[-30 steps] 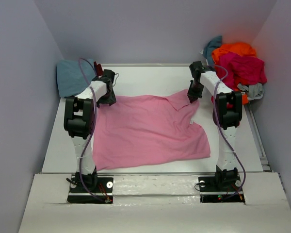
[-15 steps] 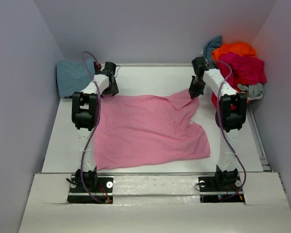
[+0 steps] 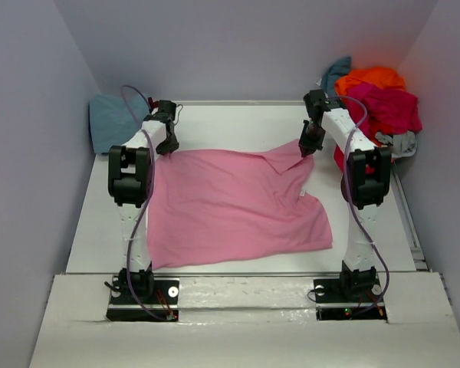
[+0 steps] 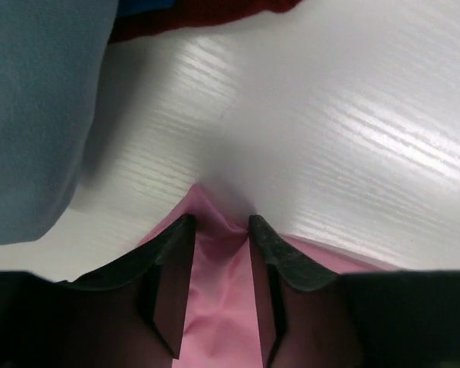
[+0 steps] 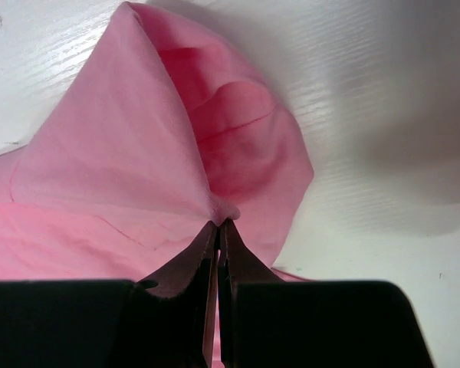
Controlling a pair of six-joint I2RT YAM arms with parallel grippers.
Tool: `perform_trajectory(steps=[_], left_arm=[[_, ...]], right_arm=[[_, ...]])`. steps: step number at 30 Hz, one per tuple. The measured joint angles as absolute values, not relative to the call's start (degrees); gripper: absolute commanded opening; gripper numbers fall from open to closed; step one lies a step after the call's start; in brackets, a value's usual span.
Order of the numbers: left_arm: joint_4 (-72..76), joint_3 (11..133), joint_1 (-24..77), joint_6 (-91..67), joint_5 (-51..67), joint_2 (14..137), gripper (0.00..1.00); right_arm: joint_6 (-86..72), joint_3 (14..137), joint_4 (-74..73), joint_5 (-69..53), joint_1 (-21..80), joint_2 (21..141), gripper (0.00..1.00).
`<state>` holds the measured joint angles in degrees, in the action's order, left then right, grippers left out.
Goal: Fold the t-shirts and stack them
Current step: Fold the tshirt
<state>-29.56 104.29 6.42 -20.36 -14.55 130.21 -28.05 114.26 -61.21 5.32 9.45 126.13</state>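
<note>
The right gripper's (image 5: 218, 224) fingertips are pressed tight together, pinching a raised fold of the pink t-shirt (image 3: 230, 207) at its far right corner, so the cloth tents up around the tips

The left gripper's (image 4: 220, 224) fingers (image 4: 169, 245) stand apart with the far left corner of the same shirt puckered between them; I cannot tell whether they squeeze it or only straddle it

The pink t-shirt lies spread over the middle of the white table (image 3: 238, 123), between the two arms, its near right corner reaching toward the right arm's base

A blue t-shirt (image 3: 111, 123) sits at the far left, just beside the left gripper

At the far right corner lies a heap: an orange t-shirt (image 3: 372, 77) on top, a crimson t-shirt (image 3: 387, 107) in front of it, a grey t-shirt (image 3: 399, 142) at the near edge
</note>
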Motion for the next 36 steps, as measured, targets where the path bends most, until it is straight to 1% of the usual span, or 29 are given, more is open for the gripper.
perform_trajectory(steps=[1,3,4,5,15,19,23,30,36], left_arm=[[-29.08,103.37,6.52,-20.27,-14.37,129.71,0.26],[-28.62,102.17,6.63,-20.03,-14.5,129.03,0.15],[-28.51,101.62,6.66,-20.05,-14.63,128.75,0.07],[-28.45,101.21,6.63,-20.05,-14.61,128.46,0.06],[-28.77,100.99,6.66,-20.03,-14.66,128.09,0.06],[-32.03,102.76,6.66,-20.05,-14.72,128.22,0.06],[-35.24,107.07,6.66,-20.03,-15.31,128.53,0.06],[-38.61,118.43,6.66,-19.99,-15.53,128.53,0.06],[-39.94,126.15,6.66,-19.9,-15.62,128.62,0.06]], right_arm=[[-28.03,114.26,-61.28,5.32,9.45,126.13,0.07],[-28.03,114.26,-61.34,5.32,9.45,126.13,0.07],[-28.03,114.26,-61.34,5.32,9.45,126.13,0.07],[-28.03,114.26,-61.36,5.32,9.45,126.13,0.07],[-27.99,114.67,-61.71,5.32,9.45,126.13,0.07],[-28.03,118.56,-62.81,5.3,9.45,126.15,0.07],[-28.01,123.94,-62.61,5.34,9.45,126.15,0.07],[-27.57,136.51,-62.59,5.87,9.45,126.19,0.07],[-27.33,138.21,-62.17,6.2,9.45,126.52,0.07]])
